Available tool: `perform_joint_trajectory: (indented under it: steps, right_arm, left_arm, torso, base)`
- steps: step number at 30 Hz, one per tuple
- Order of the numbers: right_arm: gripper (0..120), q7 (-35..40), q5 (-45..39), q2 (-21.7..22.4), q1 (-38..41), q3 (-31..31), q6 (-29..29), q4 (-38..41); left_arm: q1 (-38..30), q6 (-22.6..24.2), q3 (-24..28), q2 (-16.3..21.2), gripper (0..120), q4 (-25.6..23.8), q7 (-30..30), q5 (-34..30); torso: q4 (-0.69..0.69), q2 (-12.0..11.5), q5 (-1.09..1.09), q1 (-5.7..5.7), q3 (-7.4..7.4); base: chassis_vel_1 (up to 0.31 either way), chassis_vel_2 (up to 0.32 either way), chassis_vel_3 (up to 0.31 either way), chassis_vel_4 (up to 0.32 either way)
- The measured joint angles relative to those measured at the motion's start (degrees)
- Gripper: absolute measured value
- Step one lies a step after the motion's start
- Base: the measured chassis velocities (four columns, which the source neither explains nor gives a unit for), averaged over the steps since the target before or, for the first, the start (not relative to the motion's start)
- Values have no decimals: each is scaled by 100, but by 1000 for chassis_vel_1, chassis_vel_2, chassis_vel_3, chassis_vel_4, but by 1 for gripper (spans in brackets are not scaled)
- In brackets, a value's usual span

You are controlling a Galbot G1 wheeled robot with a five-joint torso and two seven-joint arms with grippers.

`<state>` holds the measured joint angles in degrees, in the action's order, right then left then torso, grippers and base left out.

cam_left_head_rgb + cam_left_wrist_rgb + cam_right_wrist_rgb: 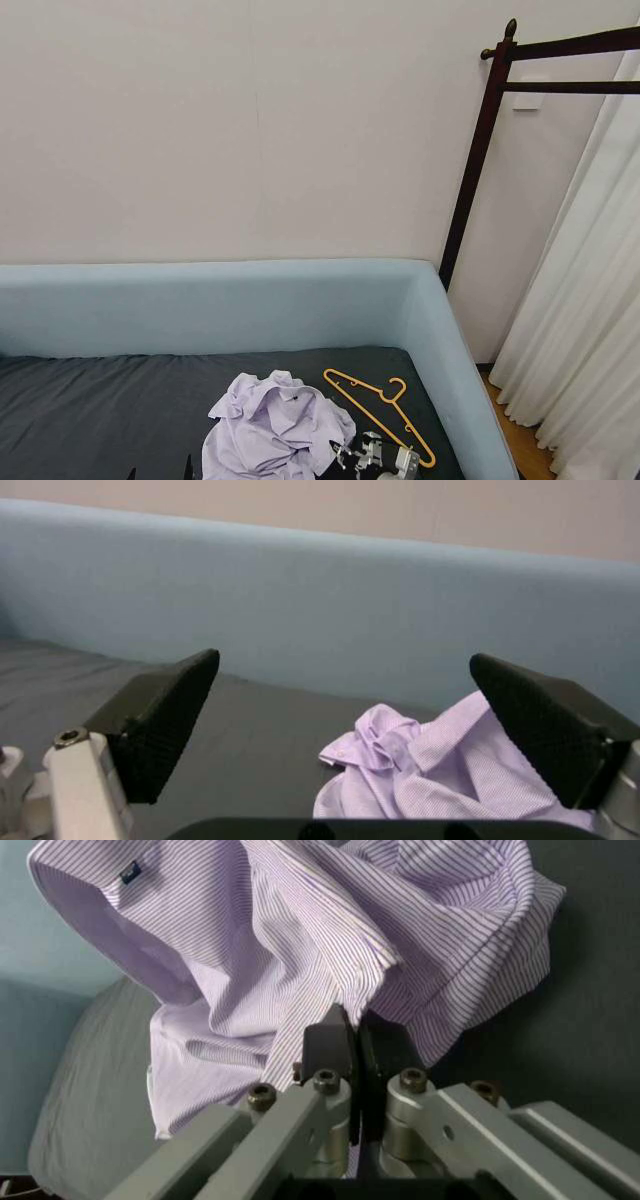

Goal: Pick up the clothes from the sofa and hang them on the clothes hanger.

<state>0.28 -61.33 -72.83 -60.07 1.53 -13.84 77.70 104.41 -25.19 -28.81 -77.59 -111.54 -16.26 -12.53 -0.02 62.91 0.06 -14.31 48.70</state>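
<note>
Right wrist view looks along the right gripper (355,1041): its two dark fingers are pressed together and pinch a fold of the crumpled lilac shirt with fine purple stripes (300,930). The pinched fold sits at the shirt's near edge, and the rest of the cloth spreads away from the fingertips as a loose heap, with the collar at the far side. I cannot read a clear long axis in this heap.

The shirt lies on the dark grey seat of the light blue sofa (200,300), toward the sofa's right end. The thin orange plastic hanger (390,392) lies flat just beside the shirt on the robot's right, its long bar slanting from the shirt's far side toward the near right; whether it touches the cloth I cannot tell.

The left gripper (342,682) hovers spread wide on the robot's left of the shirt, apart from the cloth, with nothing between its fingers.

The dark wooden clothes rack (474,170) stands well apart from the shirt, up and to the robot's right, beyond the sofa's side arm. I judge that the right arm is therefore the nearer one, and the carry must go upward and rightward from the shirt over that side arm.
</note>
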Motion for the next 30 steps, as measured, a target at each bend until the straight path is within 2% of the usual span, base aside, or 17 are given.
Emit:
perform_joint_trajectory:
  steps: [6, 13, 18, 22, 23, 26, 27, 30]
  right_arm:
    - [0, -10, 287, 206, -8, -34, 77, 295]
    - [0, 15, 631, 772, -27, -80, 113, 1396]
    - [0, 34, 642, 940, -35, -64, 76, 1813]
    - [0, -231, 964, 1135, -108, 23, 133, 2111]
    - [0, -231, 964, 1135, -108, 23, 133, 2111]
    - [0, -386, 1234, 1247, -190, 44, 236, 2181]
    - [0, -386, 1234, 1247, -190, 44, 236, 2181]
    - [0, -423, 1298, 1283, -98, -80, 292, 2177]
  left_arm:
    - [-58, 41, 10, 100, 99, 47, -1, -31]
    - [-353, 336, 129, 523, 99, 208, 21, -280]
    - [-623, 565, 264, 734, 99, 363, 71, -537]
    - [-1291, 851, 548, 1250, 100, 890, 210, -1074]
    - [-1291, 851, 548, 1250, 100, 890, 210, -1074]
    - [-1926, 1116, 786, 1653, 100, 1355, 453, -1720]
    - [-1926, 1116, 786, 1653, 100, 1355, 453, -1720]
    - [-2438, 1296, 1030, 1873, 100, 1825, 689, -2249]
  torso:
    - [0, 0, 1, 0, 0]
    - [0, 0, 0, 0, 0]
    - [0, 0, 0, 0, 0]
    - [-1, 0, -1, 0, 0]
    - [-1, 0, -1, 0, 0]
    - [0, 0, 0, 0, 0]
    - [0, 0, 0, 0, 0]
    - [-5, 0, -1, 0, 0]
  base:
    - [0, 0, 0, 0]
    - [0, 0, 0, 0]
    - [0, 0, 0, 0]
    - [0, 0, 0, 0]
    - [0, 0, 0, 0]
    - [0, 0, 0, 0]
    - [0, 0, 0, 0]
    - [0, 0, 0, 0]
